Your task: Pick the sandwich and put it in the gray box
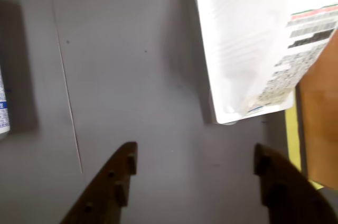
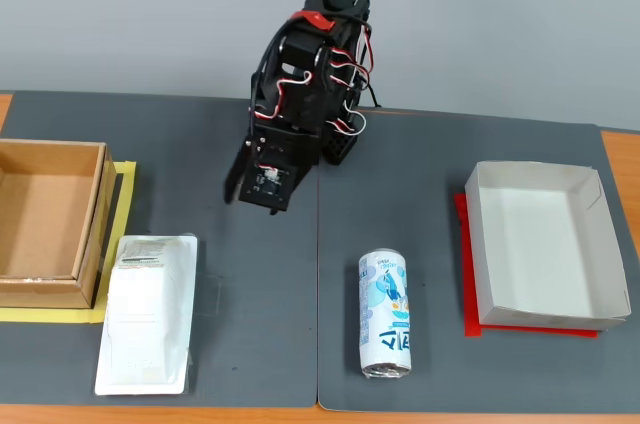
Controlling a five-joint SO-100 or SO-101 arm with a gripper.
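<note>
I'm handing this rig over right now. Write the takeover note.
Claw: open, empty, above the gray mat, not touching anything.
Sandwich: flat on the mat at front left in the fixed view, beside the brown box, not yet gripped.
Gray box: right side, on the red sheet, empty.
Can: lying between them.
Done: nothing delivered.
Left: grasp the sandwich, carry it over the can, release in the gray box.
</note>
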